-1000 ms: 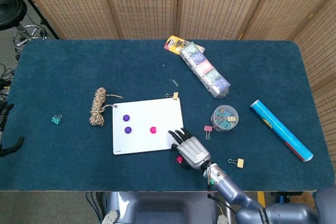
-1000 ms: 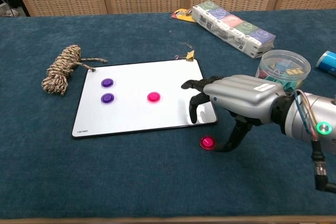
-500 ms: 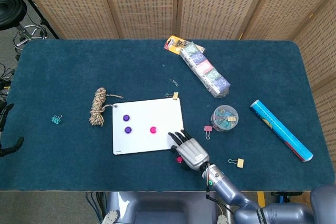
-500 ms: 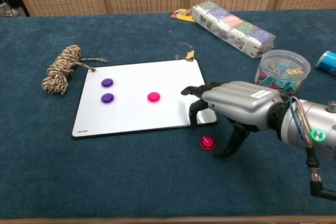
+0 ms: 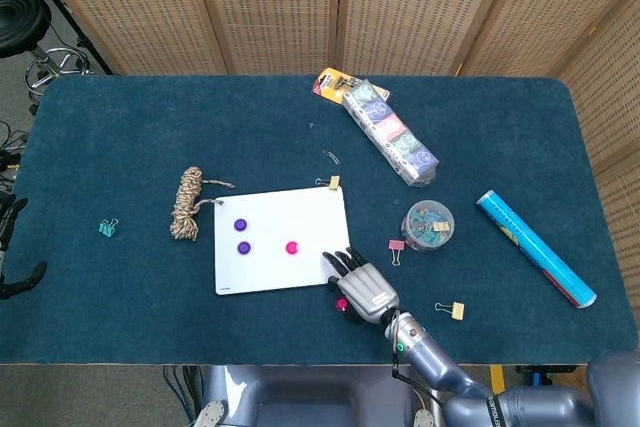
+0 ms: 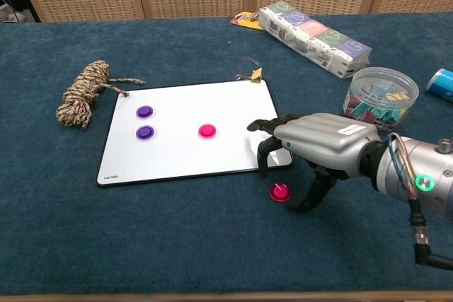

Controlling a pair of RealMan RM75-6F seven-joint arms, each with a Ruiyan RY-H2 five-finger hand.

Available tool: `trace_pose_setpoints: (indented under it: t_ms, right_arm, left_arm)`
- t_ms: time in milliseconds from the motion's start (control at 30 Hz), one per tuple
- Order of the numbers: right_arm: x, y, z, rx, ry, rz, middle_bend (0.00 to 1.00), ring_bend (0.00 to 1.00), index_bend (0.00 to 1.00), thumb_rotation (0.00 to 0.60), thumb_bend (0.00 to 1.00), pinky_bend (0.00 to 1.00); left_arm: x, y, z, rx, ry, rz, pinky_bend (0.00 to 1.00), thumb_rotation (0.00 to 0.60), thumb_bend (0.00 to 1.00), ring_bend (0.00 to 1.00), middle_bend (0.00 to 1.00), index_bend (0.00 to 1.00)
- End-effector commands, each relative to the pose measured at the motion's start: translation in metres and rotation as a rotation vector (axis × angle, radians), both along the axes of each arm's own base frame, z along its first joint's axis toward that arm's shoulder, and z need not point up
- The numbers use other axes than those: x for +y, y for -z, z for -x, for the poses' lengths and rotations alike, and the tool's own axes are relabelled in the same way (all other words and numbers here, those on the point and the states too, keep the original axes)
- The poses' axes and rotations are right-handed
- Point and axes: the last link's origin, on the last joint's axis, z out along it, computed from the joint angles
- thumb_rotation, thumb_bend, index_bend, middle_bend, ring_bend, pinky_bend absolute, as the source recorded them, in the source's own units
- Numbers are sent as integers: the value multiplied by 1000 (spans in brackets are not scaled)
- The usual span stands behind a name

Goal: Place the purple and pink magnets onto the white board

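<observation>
Pink magnet (image 6: 280,192) loose on table (image 6: 177,259), just off white board's (image 6: 177,153) near right corner | right hand (image 6: 311,150) above it, fingers spread, empty | head view: magnet mostly hidden | left hand partly seen at left edge

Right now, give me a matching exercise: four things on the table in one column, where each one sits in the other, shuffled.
1. purple magnets
2. loose pink magnet
3. rope coil
4. right hand

A. on the cloth, off the board
B. over the board's near right corner
C. on the white board
D. left of the board

Pairs: 1-C, 2-A, 3-D, 4-B
</observation>
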Motion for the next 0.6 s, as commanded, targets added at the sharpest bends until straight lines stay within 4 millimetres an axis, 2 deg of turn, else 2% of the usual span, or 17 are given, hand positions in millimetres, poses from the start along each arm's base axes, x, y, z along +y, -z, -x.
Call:
trace_pose_setpoints:
  t_ms: [33,600]
  right_arm:
    - [0,0,0,1,3,-2,0,0,382,600,278,19]
    - [1,4,0,0,12,-14,0,0,395,600,289,20]
  left_arm:
    - [0,0,0,0,0,0,0,600,313,0,0,0]
    - [0,0,1,-3,-5,5,0,600,313,0,0,0]
